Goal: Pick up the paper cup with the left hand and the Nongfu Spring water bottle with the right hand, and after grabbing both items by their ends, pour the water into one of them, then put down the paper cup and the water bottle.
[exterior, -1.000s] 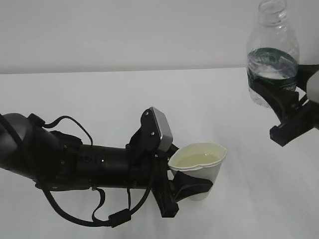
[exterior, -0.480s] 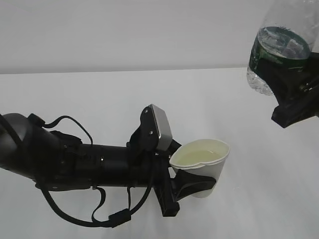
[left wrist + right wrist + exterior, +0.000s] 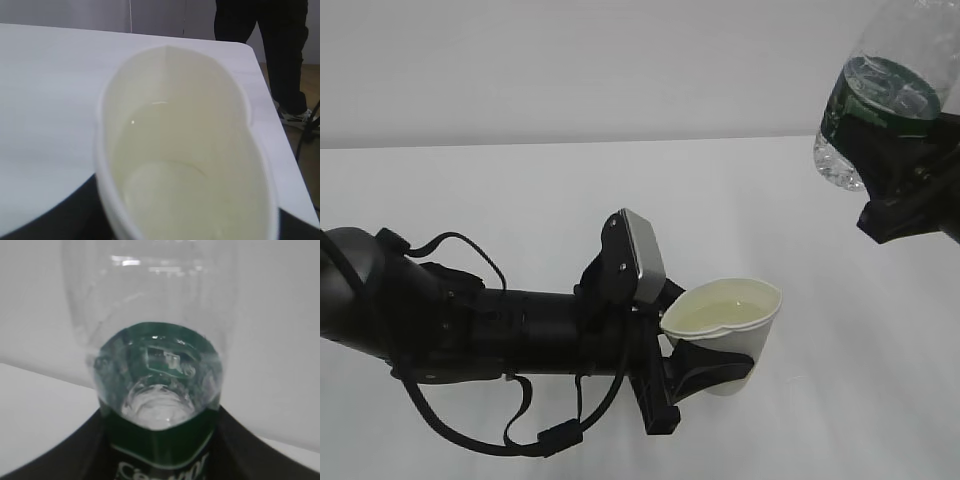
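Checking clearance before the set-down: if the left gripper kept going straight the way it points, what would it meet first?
Beyond the paper cup it grips, only bare table; the bottle hangs higher, seemingly off that line, though depth is unclear.

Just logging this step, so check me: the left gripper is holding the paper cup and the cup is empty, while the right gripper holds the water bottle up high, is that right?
Not quite. The paper cup is not empty: the left wrist view shows clear water pooled inside it. The rest stands: the left gripper holds the cup, and the right gripper holds the water bottle up high.
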You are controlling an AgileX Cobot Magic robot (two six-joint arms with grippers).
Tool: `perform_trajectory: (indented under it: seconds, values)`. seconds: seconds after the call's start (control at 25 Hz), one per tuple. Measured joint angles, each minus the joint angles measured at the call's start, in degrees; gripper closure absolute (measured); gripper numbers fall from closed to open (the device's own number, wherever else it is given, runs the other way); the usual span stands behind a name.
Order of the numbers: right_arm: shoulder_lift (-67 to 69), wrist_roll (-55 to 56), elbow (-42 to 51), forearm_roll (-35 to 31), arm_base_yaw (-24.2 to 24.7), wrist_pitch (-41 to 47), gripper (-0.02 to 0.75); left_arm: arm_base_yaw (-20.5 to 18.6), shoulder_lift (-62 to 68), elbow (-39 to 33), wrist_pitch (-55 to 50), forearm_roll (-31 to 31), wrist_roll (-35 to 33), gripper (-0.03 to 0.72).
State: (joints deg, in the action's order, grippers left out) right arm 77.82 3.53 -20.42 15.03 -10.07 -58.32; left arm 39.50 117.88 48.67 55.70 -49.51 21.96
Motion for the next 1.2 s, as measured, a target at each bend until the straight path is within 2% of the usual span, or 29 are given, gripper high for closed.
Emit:
perform_trajectory:
  seconds: [0.2, 0.8, 1.2]
  values:
    - [6.7, 0.1, 0.0, -2.0, 0.0, -5.2, 0.386, 0.0, 0.0, 0.0, 0.0, 0.2, -0.8, 0.307]
    - [17.3, 0.1, -0.2, -10.3, 0.0, -5.7, 0.386, 0.0, 0.0, 0.0, 0.0, 1.5, -1.0, 0.307]
    - [23.7, -5.5, -2.4, -13.6, 0.0, -5.8, 0.386, 0.0, 0.0, 0.0, 0.0, 2.1, -1.1, 0.307]
